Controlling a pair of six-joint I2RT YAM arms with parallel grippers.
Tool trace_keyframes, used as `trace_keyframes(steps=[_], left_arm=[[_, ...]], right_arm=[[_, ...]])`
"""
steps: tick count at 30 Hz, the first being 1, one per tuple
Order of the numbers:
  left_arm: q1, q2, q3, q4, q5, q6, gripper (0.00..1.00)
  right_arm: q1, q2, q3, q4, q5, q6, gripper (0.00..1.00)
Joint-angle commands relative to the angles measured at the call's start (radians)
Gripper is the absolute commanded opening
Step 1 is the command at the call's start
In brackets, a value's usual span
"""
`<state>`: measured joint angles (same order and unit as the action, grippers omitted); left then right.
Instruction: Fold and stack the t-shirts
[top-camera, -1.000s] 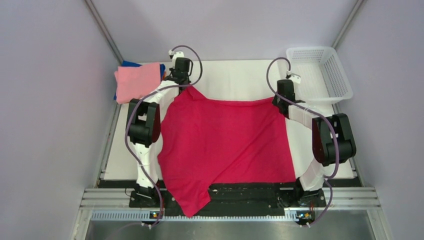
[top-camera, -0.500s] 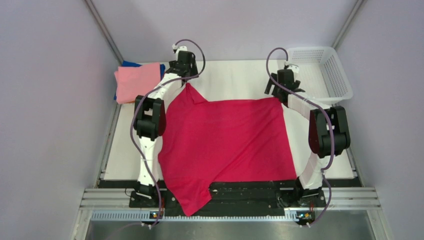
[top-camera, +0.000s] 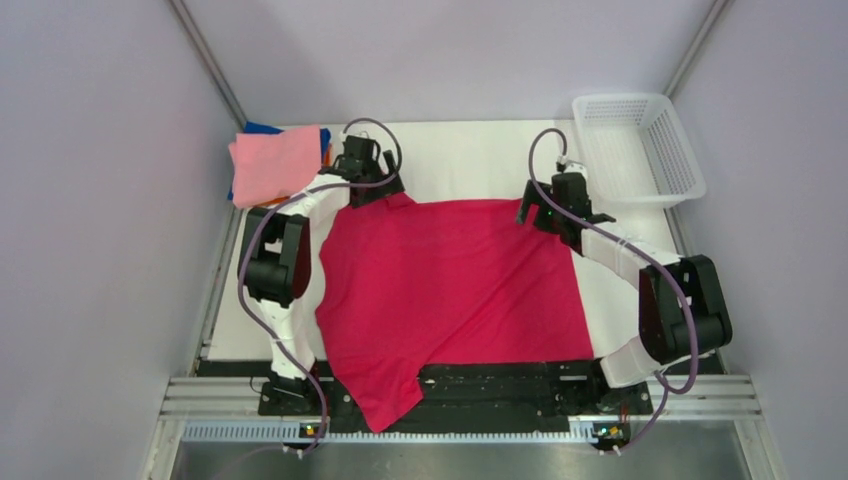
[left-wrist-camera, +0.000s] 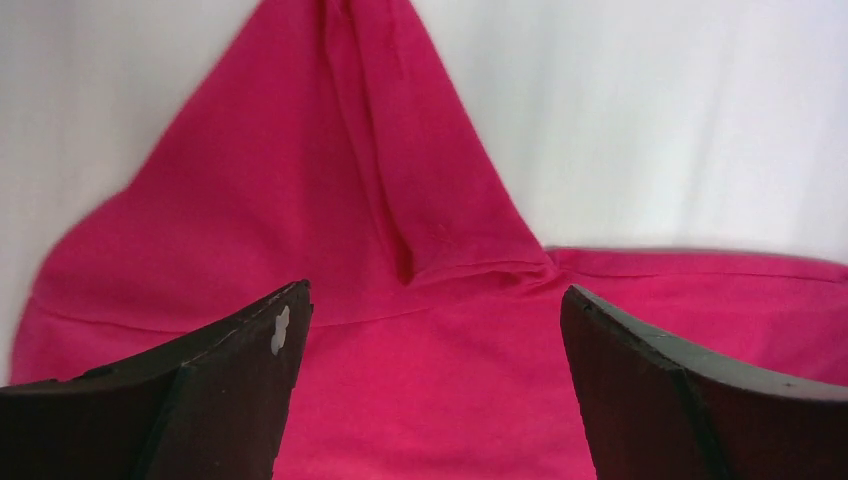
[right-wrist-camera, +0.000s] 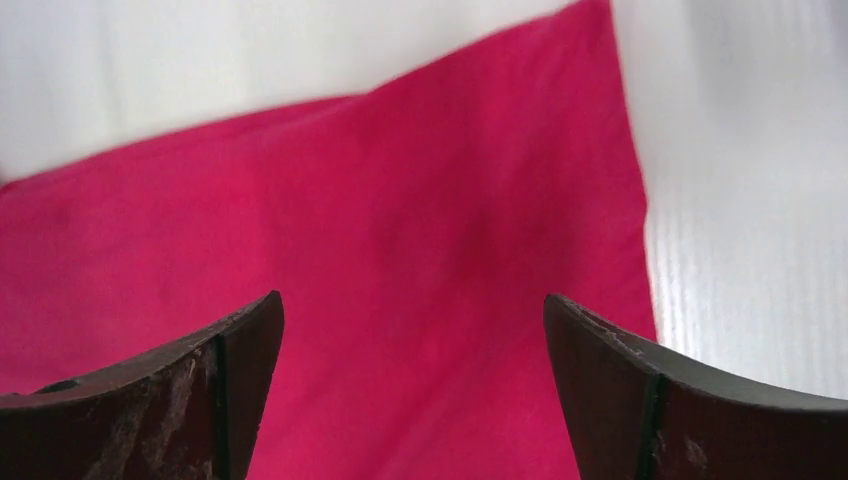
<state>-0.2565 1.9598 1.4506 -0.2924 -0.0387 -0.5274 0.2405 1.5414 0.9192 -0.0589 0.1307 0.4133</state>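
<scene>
- Top view: a crimson-red short-sleeved cloth t-shirt (top-camera: 450, 290) lies spread over the white surface (top-camera: 470, 155). Its near hem spills onto the black base plate (top-camera: 500, 382) between the arms. A folded light pink shirt (top-camera: 272, 165) tops the stack at the far left, and a white plastic mesh basket (top-camera: 640, 150) sits far right. The left jaws stand at the red shirt's far-left corner, the right jaws at its far-right corner.
- Left wrist view: the left jaws are spread wide and hold nothing, above a peaked, creased flap of red cloth. Closing here might pinch only the ridge, locking the wrinkle into the fold.
- Right wrist view: the right jaws are equally wide and empty, over the flat corner beside bare surface. If one side grips and the other misses, the pull would skew the shirt. The overhanging hem could also snag on the plate.
</scene>
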Motion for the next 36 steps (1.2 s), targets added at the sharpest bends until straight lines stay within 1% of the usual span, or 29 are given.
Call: trace_keyframes(steps=[1, 8, 15, 22, 32, 36], left_arm=[[0.003, 0.025, 0.031, 0.038, 0.134, -0.071, 0.99], [0.002, 0.122, 0.105, 0.032, 0.201, -0.113, 0.98], [0.002, 0.165, 0.132, 0.047, 0.216, -0.122, 0.98], [0.002, 0.199, 0.195, 0.070, 0.240, -0.145, 0.97], [-0.006, 0.352, 0.417, 0.102, 0.284, -0.158, 0.97], [-0.007, 0.426, 0.544, 0.105, 0.288, -0.159, 0.97]], right_arm=[[0.010, -0.053, -0.078, 0.094, -0.085, 0.051, 0.99], [0.010, 0.001, -0.084, 0.107, -0.155, 0.060, 0.99], [0.011, 0.019, -0.086, 0.113, -0.153, 0.058, 0.99], [0.010, 0.033, -0.083, 0.106, -0.140, 0.053, 0.99], [0.010, 0.036, -0.081, 0.099, -0.134, 0.046, 0.99], [0.010, 0.040, -0.075, 0.096, -0.109, 0.042, 0.99]])
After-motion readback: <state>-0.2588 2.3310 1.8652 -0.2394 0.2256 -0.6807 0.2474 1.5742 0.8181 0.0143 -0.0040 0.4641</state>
